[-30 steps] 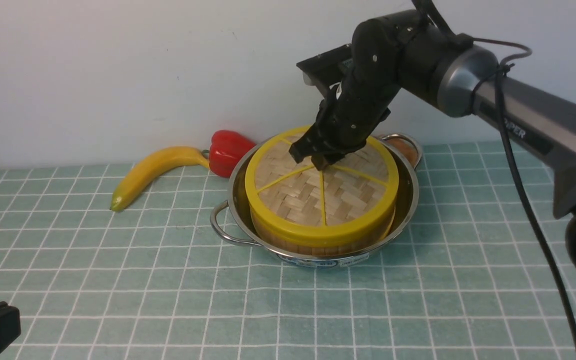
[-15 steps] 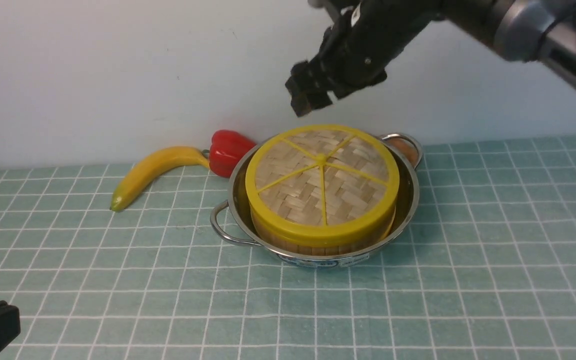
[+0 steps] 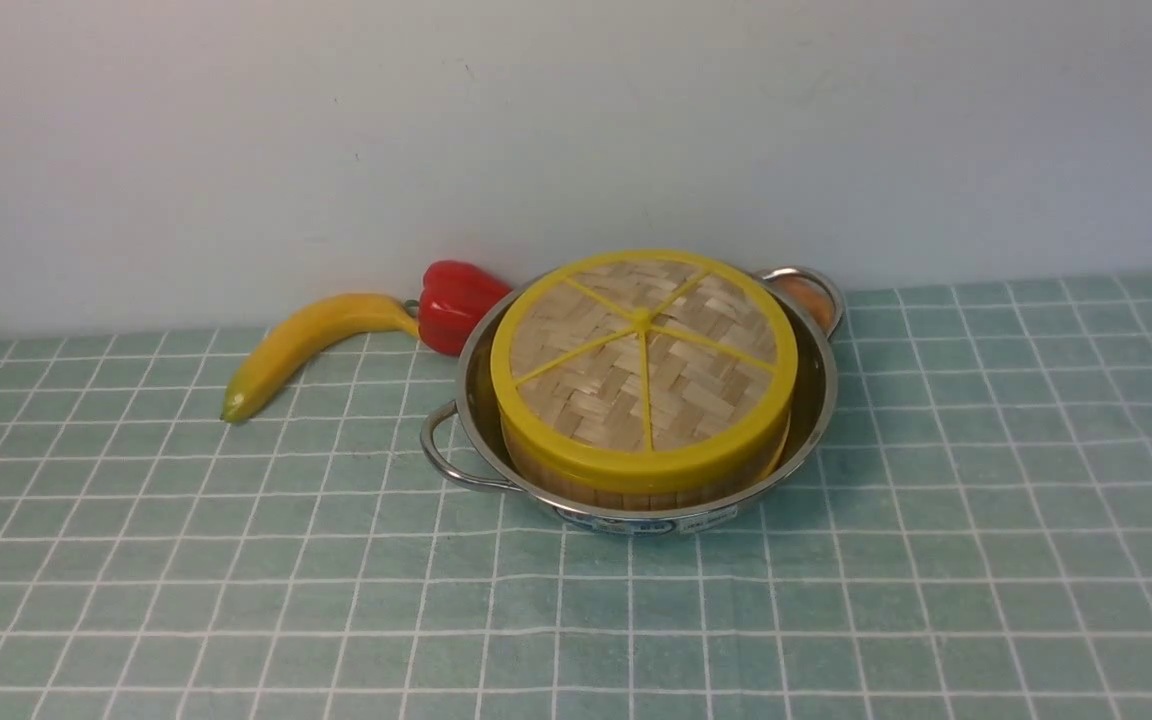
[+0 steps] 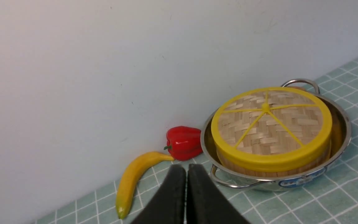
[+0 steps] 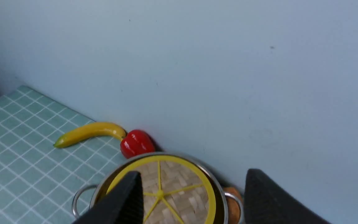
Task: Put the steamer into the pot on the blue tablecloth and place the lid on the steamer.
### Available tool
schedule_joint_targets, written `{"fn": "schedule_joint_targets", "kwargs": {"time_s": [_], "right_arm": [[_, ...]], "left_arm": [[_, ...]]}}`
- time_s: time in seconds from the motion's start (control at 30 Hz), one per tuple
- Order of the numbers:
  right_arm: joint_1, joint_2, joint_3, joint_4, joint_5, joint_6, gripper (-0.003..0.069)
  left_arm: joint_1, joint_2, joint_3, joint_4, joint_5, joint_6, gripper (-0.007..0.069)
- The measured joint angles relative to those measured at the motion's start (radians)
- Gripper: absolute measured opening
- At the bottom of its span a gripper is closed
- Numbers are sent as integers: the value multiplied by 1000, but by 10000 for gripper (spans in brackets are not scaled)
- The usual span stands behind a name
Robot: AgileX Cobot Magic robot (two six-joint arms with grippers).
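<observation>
Below your right claw (image 5: 191,199), which hung spread wide and empty, the lid (image 3: 644,365) sat squarely on the steamer (image 3: 636,485) inside the pot (image 3: 816,400), so you needed only lift clear while your left claw (image 4: 186,177) rested clenched on nothing.

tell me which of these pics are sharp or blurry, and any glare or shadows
Front view: sharp, even soft light; the pot rim shows mild reflections and throws a faint shadow on the tablecloth. Left wrist view: lid crisp, the shut left gripper dark up close. Right wrist view: slightly soft, the open right gripper dark and featureless.
</observation>
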Motion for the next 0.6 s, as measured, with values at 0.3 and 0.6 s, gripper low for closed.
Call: {"fn": "schedule_joint_targets", "kwargs": {"time_s": [0.3,0.6], "right_arm": [[0,-461,709,-21,-97,30,177],[0,-751,1394,-89,-650,85,-13]], "left_arm": [[0,147,0,-71,27,-35,12],[0,228,0,-93,27,-27,22]]}}
